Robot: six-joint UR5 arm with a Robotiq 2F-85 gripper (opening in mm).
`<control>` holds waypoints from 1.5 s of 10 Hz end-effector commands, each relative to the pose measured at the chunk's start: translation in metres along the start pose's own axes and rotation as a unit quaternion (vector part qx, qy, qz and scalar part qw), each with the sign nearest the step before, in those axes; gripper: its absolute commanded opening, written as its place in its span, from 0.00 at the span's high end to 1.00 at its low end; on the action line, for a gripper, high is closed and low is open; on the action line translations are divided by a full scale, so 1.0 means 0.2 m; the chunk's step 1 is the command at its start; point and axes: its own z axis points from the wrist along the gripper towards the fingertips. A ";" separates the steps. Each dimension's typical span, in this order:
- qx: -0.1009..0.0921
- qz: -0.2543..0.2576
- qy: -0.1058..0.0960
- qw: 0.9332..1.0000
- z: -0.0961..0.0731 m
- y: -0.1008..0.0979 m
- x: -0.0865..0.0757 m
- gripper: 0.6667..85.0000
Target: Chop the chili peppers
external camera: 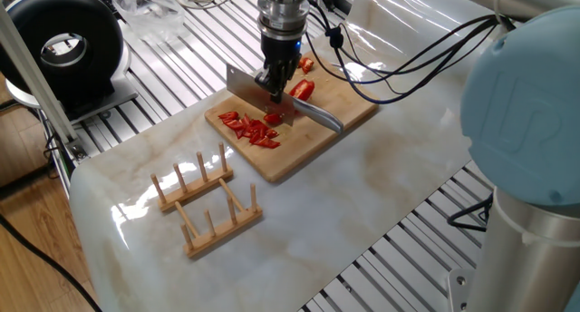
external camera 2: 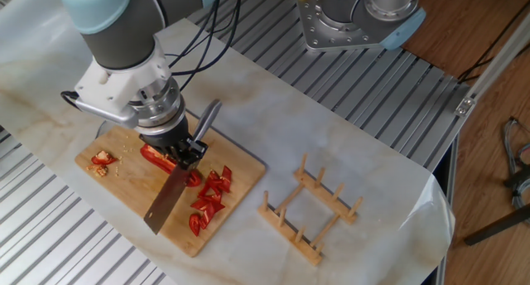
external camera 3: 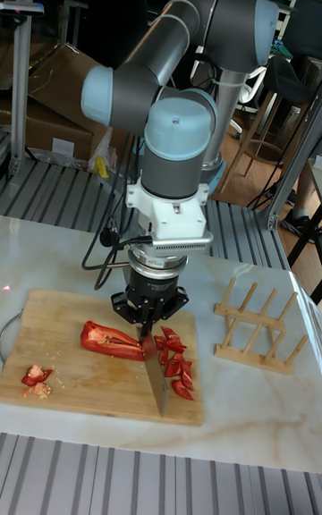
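Tall fixed view shows the chili peppers (external camera 3: 112,340) on the cutting board (external camera 3: 80,383): one long glossy red half lies with its long axis along the board, and its near end is just under the gripper (external camera 3: 148,325). Many small red bits (external camera 3: 175,361) lie in a pile on the other side of the knife (external camera 3: 157,379). The fingers are clamped on the knife, blade edge down above the board.
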 end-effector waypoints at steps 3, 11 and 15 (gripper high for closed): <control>-0.002 -0.021 0.003 1.000 0.03 -0.05 0.02 0.99; -0.013 -0.022 0.015 1.000 0.02 -0.10 -0.04 0.99; -0.033 -0.040 -0.002 0.999 -0.02 -0.15 -0.04 0.99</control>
